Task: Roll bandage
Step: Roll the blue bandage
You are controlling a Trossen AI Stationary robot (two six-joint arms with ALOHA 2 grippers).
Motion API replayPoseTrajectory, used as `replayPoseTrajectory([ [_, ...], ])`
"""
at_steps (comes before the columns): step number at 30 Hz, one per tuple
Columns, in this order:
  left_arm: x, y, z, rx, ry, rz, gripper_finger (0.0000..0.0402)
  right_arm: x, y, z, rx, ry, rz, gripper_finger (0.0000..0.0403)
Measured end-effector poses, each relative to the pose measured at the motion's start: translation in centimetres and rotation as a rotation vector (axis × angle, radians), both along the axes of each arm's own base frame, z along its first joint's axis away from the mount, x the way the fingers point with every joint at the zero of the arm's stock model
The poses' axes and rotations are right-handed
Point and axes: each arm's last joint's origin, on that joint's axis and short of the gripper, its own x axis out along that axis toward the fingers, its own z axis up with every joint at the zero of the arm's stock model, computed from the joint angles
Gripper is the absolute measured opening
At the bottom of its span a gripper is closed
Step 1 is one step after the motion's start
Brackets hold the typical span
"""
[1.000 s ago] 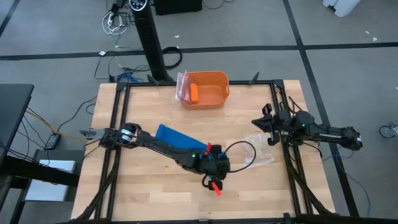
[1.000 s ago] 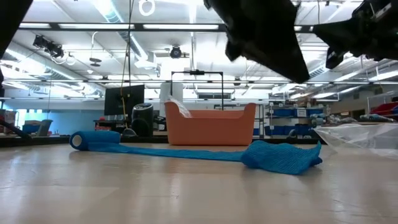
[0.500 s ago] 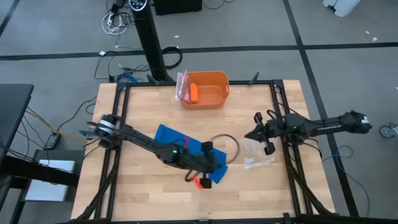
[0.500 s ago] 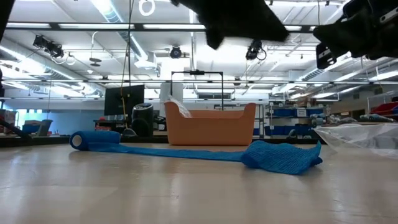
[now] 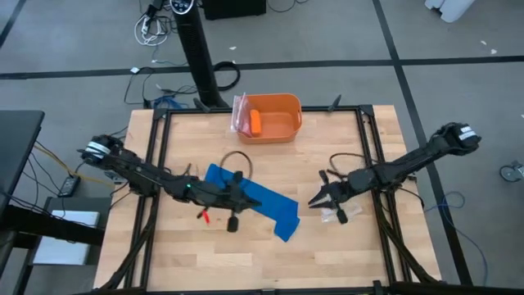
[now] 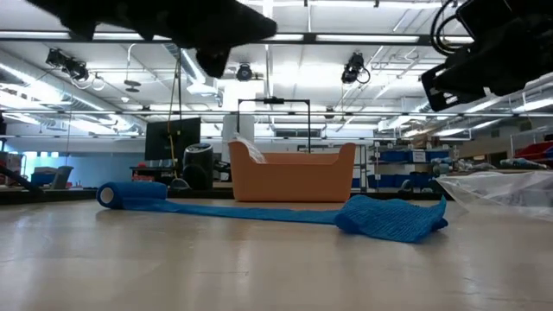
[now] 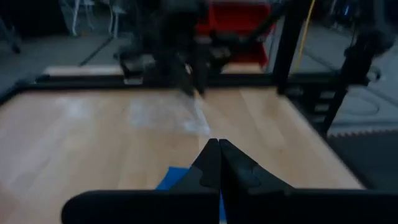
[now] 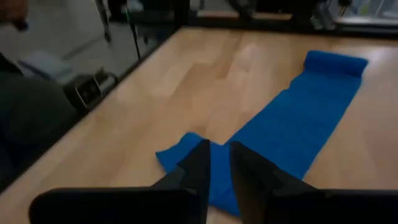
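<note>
Left gripper [image 5: 232, 215] shut tight and empty, raised above the blue bandage [image 5: 250, 197] stretched flat across mid-table, crumpled at its near end. Right gripper [image 5: 321, 197] just beyond that end, fingers slightly parted, holding nothing.

Bandage [image 5: 250, 199] flat mid-table – bin [image 5: 270, 117] behind, plastic bag [image 5: 337, 215] to right.
</note>
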Motion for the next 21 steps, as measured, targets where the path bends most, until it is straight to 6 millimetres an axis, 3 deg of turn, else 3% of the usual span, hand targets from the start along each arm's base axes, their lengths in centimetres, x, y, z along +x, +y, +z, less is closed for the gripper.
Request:
replayPoseTrajectory([
  [10,-2.0,2.4,-3.5,-0.001,0.109,0.079,0.0001,5.1,4.2,-1.3,-0.218,0.334,0.05,0.0091],
  [21,-2.3,2.5,-4.2,0.055,0.155,0.072,0.0001,8.7,6.0,-2.5,-0.437,0.627,0.066,0.0097],
])
